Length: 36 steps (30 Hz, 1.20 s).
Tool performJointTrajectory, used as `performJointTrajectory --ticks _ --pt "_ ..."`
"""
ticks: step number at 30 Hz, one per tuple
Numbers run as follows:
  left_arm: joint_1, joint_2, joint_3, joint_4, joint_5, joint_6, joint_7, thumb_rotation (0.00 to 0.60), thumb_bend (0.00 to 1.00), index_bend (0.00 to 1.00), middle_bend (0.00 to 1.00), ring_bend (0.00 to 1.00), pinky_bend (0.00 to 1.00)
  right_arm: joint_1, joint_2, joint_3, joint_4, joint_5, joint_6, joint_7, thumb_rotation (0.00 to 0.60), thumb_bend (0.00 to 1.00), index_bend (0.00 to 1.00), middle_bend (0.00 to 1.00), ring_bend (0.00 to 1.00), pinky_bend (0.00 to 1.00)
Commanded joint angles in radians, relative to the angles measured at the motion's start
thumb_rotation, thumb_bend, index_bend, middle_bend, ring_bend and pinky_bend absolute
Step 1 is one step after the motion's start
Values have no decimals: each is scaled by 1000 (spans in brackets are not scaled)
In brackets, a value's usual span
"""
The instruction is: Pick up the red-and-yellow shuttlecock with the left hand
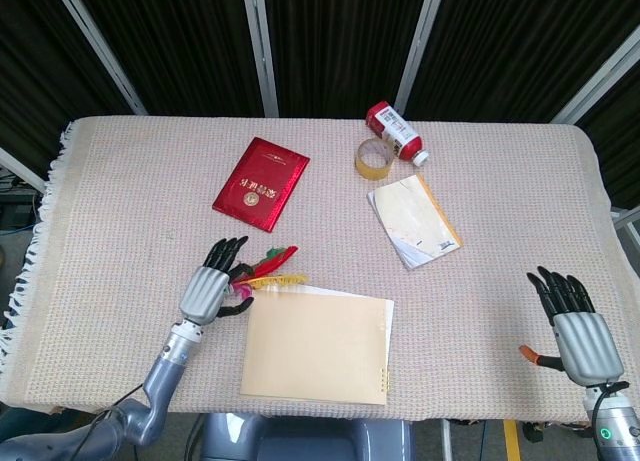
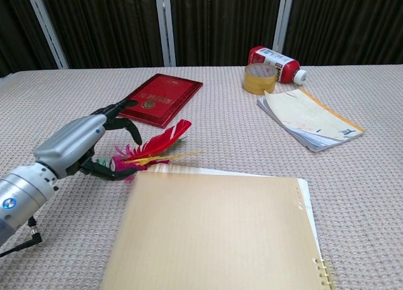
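The red-and-yellow shuttlecock point(image 1: 273, 271) lies on the woven tablecloth just left of centre, with its feathers point(image 2: 158, 144) pointing right and away. My left hand point(image 1: 210, 287) sits at its base end, covering the base. In the chest view the left hand point(image 2: 79, 145) has its fingers stretched over the base and the thumb curled in front of it, not closed. The shuttlecock still rests on the cloth. My right hand point(image 1: 577, 331) hovers at the table's near right corner, fingers spread and holding nothing; the chest view does not show it.
A tan paper pad point(image 1: 315, 347) lies right beside the shuttlecock, touching its feathers. A red booklet point(image 1: 261, 183) lies behind it. Far centre hold a tape roll point(image 1: 374, 159) and a red bottle point(image 1: 395, 131) on its side. A notebook point(image 1: 413, 221) lies to the right.
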Motion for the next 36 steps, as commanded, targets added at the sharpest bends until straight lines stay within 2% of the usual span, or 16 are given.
performJointTrajectory --ticks 1,8,17,22,30,36 --pt "-41 -44 -24 47 -17 -24 22 599 237 415 0 0 0 -3 6 -1 1 -2 6 10 600 28 0 0 0 0" --pt "-106 -111 -57 102 -49 -63 16 600 239 429 0 0 0 -1 11 -2 5 2 0 23 600 28 0 0 0 0" --pt "-166 -179 -75 153 -98 -135 82 600 240 443 0 0 0 -7 18 1 13 -10 24 53 600 32 0 0 0 0" --pt "-188 -212 -68 194 -91 -119 101 600 312 470 0 0 0 -13 24 -5 13 -22 35 64 600 34 0 0 0 0" --pt "-202 -269 -52 285 -74 -59 95 600 484 633 0 0 0 -18 27 -12 13 -31 41 63 600 35 0 0 0 0" --pt "-196 -269 -49 311 -80 -28 107 600 497 656 0 0 0 -28 32 -12 15 -28 55 74 600 36 0 0 0 0"
